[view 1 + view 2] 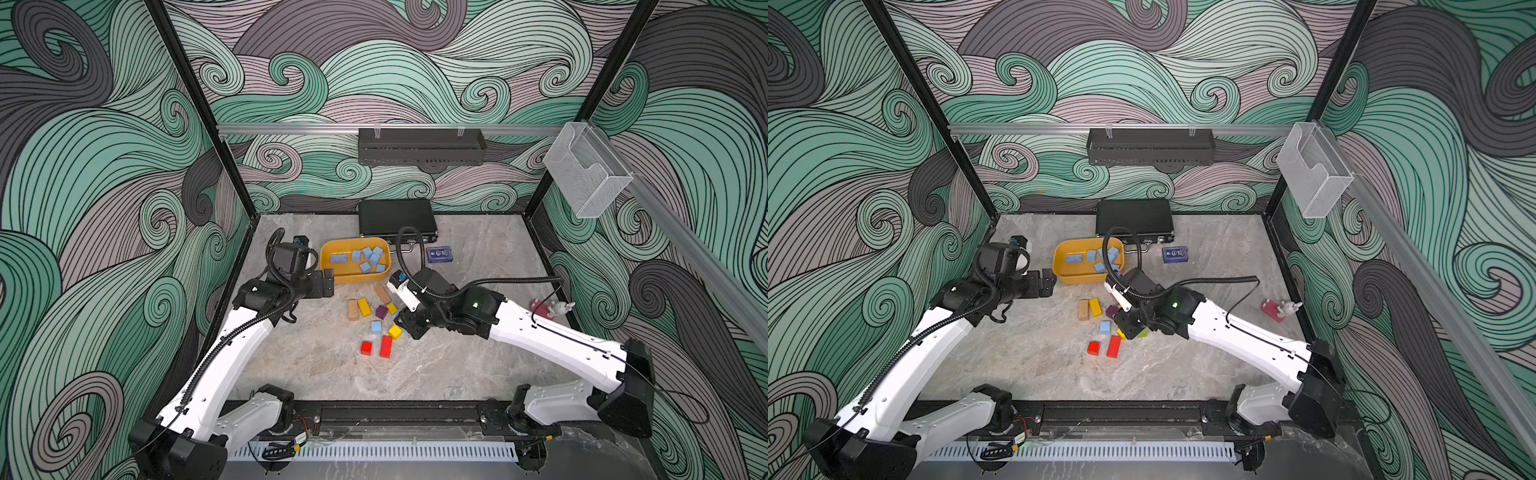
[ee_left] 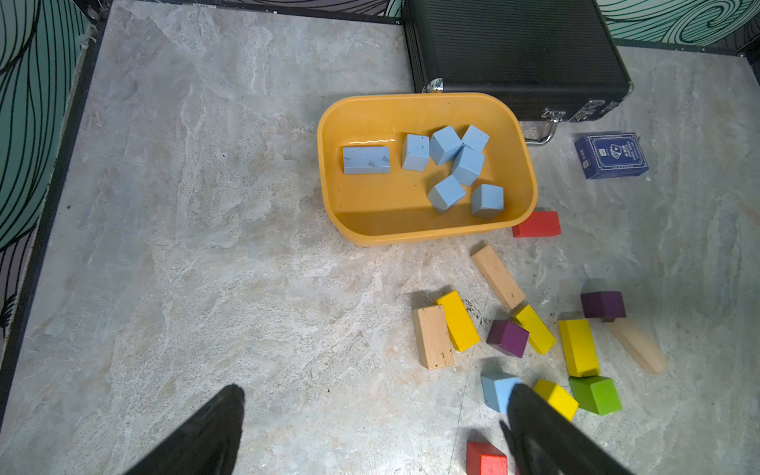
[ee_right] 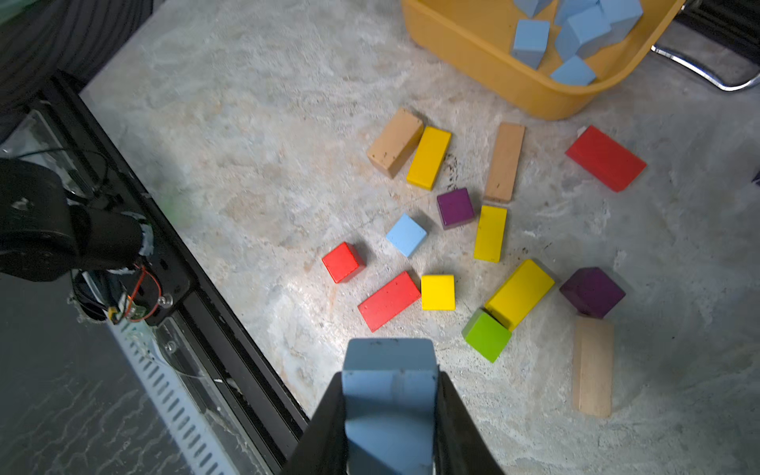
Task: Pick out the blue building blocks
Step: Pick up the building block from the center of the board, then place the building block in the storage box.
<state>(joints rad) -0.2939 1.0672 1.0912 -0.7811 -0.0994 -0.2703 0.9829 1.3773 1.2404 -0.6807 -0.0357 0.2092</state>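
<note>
- Clamping a blue block [image 3: 390,407] between its fingers, the right gripper [image 3: 390,376] hangs over the counter [image 1: 316,365] at the 3 o'clock edge of the scattered pile, going by a top view.
- Left gripper [image 2: 370,440] is spread wide with nothing in it, parked around 8 o'clock from the yellow tray [image 2: 427,98].
- That tray has what looks like seven blue blocks [image 2: 446,144] in it: one long brick, the rest cube-ish. A few lean on each other, so the count's a bit fuzzy.
- One loose blue cube [image 1: 376,327] sits on the counter, at 6 o'clock from a purple cube [image 1: 381,311], with yellow, red and tan blocks around it.
- Black case [image 1: 397,218] is at 1 o'clock from the tray, and the navy card box [image 1: 439,254] at 3 o'clock.
</note>
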